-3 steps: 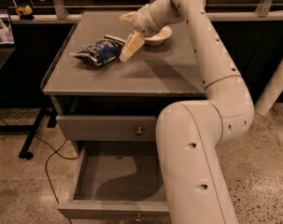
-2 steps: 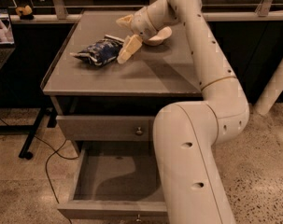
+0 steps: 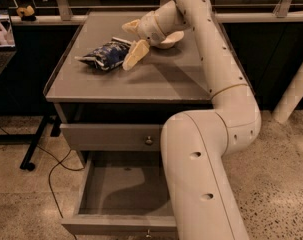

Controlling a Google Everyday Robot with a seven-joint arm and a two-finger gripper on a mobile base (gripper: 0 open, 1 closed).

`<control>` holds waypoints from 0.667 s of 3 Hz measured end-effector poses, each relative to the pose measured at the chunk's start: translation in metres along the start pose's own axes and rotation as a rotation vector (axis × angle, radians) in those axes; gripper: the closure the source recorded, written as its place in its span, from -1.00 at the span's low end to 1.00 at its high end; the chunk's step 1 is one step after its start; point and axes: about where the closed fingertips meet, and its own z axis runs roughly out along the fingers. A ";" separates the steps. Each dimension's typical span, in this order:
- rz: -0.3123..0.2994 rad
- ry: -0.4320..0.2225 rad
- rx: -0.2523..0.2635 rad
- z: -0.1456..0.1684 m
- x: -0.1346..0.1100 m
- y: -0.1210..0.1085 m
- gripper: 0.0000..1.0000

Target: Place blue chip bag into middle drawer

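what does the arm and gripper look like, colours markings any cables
The arm is thick, cream-white rounded tubing with small dark round holes and thin joint seams; no cables show. The gripper, over the table top beside the blue chip bag, has two pale beige fingers.

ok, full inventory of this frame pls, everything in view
blue chip bag: 1, dark blue, on cabinet top, left of hand
bowl: 1, white, cabinet top, behind hand
cabinet: 1, grey, centre
top drawer: 1, grey, shut
middle drawer: 1, grey, pulled open
cable: 1, black, floor left
post: 1, white, right
arm: 1, white, from foreground over cabinet
hand: 1, cream, open, at bag's right end
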 end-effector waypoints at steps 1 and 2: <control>0.000 0.000 0.000 0.000 0.000 0.000 -0.63; 0.000 0.000 0.000 0.000 0.000 0.000 -0.16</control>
